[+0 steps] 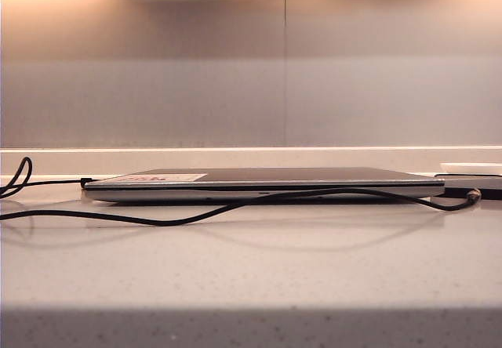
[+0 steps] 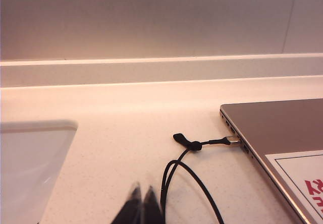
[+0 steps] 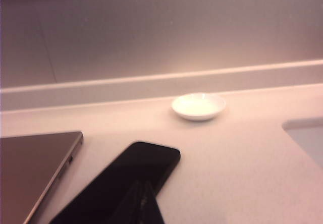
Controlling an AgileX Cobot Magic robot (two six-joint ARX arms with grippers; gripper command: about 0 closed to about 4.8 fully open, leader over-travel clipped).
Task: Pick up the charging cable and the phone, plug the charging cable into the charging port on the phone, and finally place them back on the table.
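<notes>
Closed left claw (image 2: pixel 141 198) hovers beside a black cord (image 2: pixel 187 176) seemingly plugged into the laptop (image 2: pixel 282 133).

Pale speckled bench (image 1: pixel 251 277), slightly reflective. Lying directly on it: closed grey-silver laptop (image 1: pixel 259 182) at centre; black charging cable (image 1: pixel 180 221) trailing in front of the laptop, metallic plug tip at right; the cable's other end plugged into the laptop's left side; black phone (image 3: pixel 126 183) flat just right of the laptop; small white dish (image 3: pixel 198 106) behind the phone.
</notes>
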